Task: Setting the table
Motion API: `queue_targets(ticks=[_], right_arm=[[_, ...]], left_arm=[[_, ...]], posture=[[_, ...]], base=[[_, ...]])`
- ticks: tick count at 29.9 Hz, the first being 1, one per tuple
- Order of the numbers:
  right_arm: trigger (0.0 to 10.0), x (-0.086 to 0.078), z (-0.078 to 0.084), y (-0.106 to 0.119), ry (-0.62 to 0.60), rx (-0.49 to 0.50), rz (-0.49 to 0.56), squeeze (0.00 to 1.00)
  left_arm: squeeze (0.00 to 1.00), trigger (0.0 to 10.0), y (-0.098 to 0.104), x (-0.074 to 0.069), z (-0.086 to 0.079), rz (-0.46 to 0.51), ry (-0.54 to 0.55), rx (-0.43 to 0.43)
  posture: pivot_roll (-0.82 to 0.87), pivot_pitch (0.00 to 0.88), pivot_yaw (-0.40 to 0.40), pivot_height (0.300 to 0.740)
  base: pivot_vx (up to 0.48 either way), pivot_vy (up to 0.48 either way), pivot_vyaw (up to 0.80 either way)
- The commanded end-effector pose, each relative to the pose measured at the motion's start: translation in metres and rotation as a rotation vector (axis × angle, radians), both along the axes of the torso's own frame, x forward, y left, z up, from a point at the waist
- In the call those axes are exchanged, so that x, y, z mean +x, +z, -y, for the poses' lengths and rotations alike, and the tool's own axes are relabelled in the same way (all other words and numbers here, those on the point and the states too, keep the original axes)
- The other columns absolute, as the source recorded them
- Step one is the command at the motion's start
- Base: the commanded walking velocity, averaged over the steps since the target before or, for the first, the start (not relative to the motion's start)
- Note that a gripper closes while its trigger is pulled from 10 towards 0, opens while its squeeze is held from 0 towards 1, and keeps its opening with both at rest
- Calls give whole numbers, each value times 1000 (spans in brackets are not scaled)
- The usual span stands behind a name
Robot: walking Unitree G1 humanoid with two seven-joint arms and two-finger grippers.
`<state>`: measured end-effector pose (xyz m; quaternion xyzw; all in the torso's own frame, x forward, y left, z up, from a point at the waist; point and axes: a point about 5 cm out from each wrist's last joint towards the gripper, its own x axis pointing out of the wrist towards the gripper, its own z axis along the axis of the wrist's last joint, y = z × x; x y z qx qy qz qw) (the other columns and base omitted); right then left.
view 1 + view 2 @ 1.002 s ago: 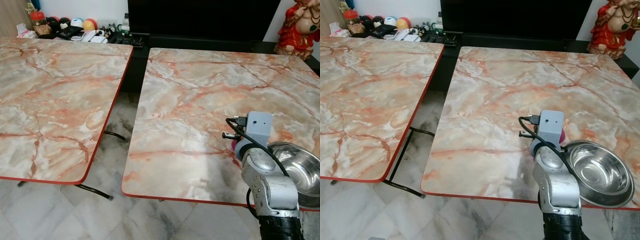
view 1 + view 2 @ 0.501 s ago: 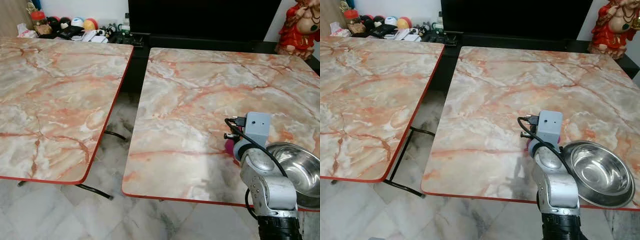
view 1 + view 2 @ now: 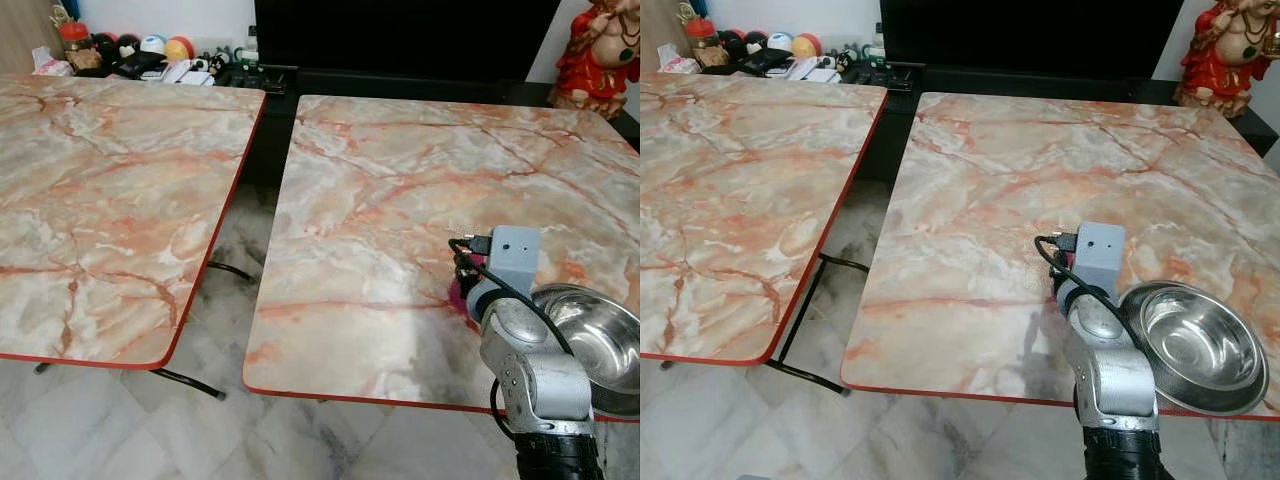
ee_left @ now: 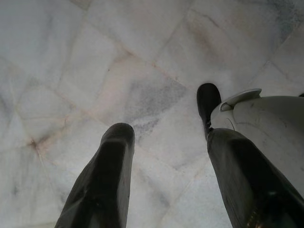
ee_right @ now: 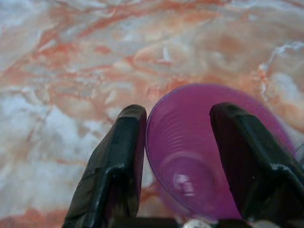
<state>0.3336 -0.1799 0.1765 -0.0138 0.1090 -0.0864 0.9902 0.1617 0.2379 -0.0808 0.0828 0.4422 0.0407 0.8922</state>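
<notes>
One purple cup (image 5: 204, 152) between my right gripper's open fingers near desk's (image 3: 990, 200) front edge; steel bowl (image 3: 1195, 345) adjacent, collision risk.

A translucent purple plastic cup (image 5: 199, 156) sits low over the right marble table (image 3: 380, 200), just beside a shiny steel bowl (image 3: 1193, 345).

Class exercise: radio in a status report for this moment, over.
Right gripper over right table, jaws straddling purple cup. Left gripper idle, jaws open above floor. Steel bowl just right of cup.
</notes>
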Motion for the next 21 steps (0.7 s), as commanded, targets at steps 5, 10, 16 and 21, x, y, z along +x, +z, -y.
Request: queue_targets(ticks=[5,10,16,21], right_arm=[[10000,-2,-1,-5,9,-4,-19,0],[10000,0,1,3,-9,2,32,0],[10000,1,4,8,-22,-12,56,0],[10000,0,5,17,-41,-14,128,0]], left_arm=[[0,10000,-6,-13,0,-58,-8,1],[0,10000,-6,-14,0,-58,-6,1],[0,10000,-6,-13,0,-54,-5,0],[0,10000,-6,-12,0,-53,-7,-1]], posture=[[-1,182,-34,740],[-2,182,-34,740],[-2,181,-34,740],[-2,179,-34,740]], base=[[0,0,0],[0,0,0],[0,0,0],[0,0,0]])
